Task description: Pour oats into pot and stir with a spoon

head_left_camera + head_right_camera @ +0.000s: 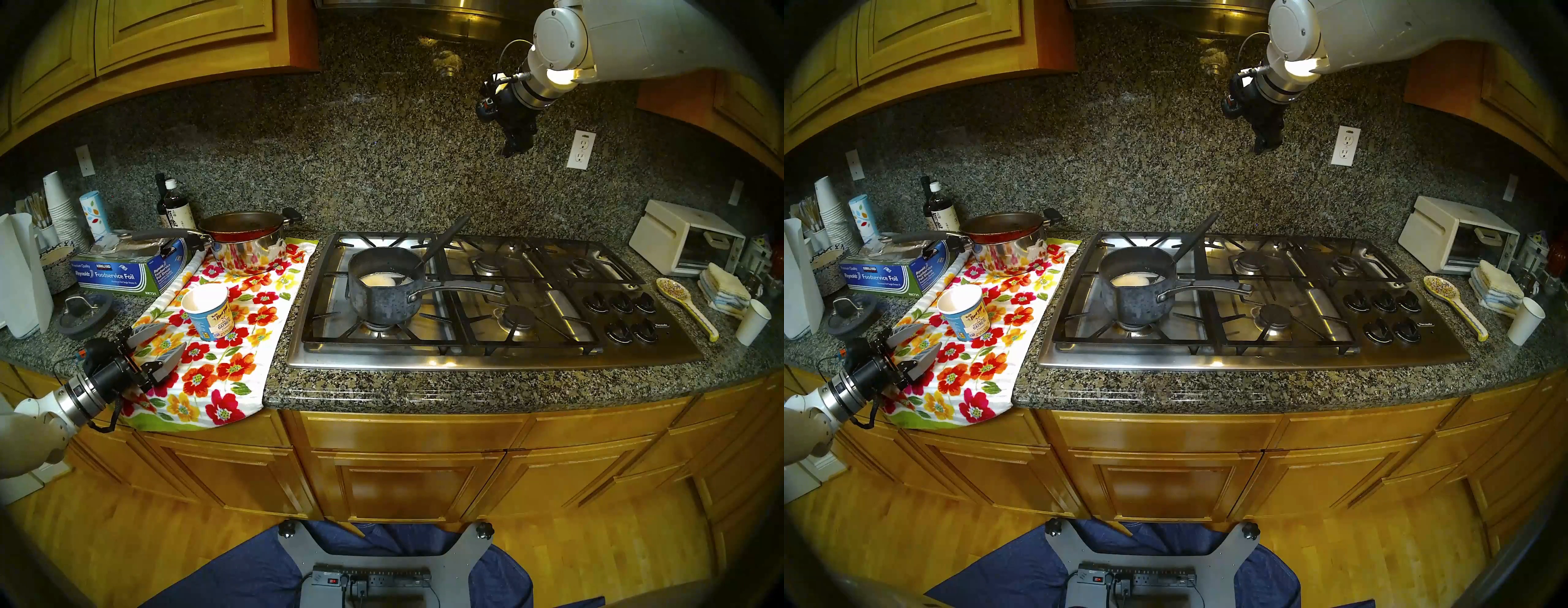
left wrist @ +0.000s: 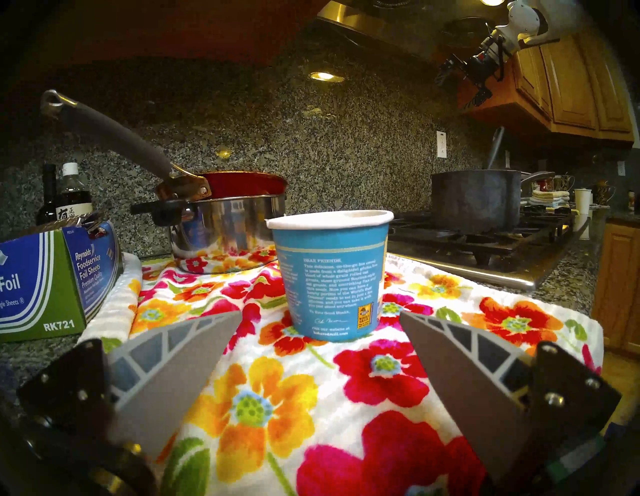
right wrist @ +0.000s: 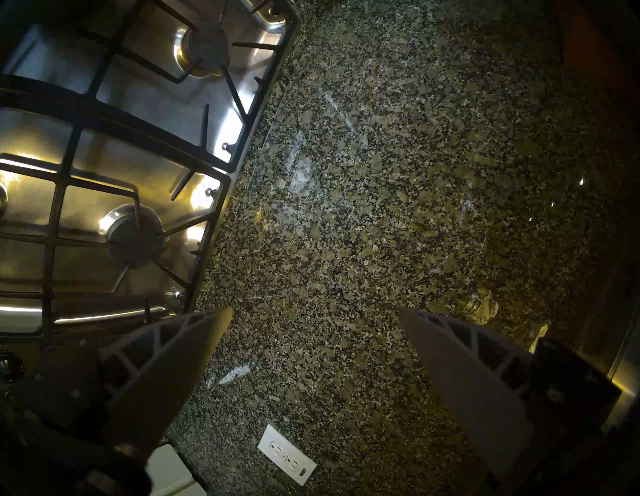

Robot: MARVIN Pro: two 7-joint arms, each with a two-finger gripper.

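While the blue cup point(image 1: 208, 312) stands on the flowery towel point(image 1: 220, 365) at the left, the left gripper point(image 1: 163, 342) waits just beside it, fingers wide apart. Near the middle, the pot point(image 1: 384, 284) holds the spoon point(image 1: 441, 242). At the upper right, the right gripper point(image 3: 315, 315) is spread wide too.

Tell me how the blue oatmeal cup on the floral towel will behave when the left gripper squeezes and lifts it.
The oatmeal cup looks like thin paper, so it will probably dent under a hard squeeze. It tapers toward its base, so it may slip downward between the fingers. Standing on the soft floral towel, it could tip if nudged off-centre.
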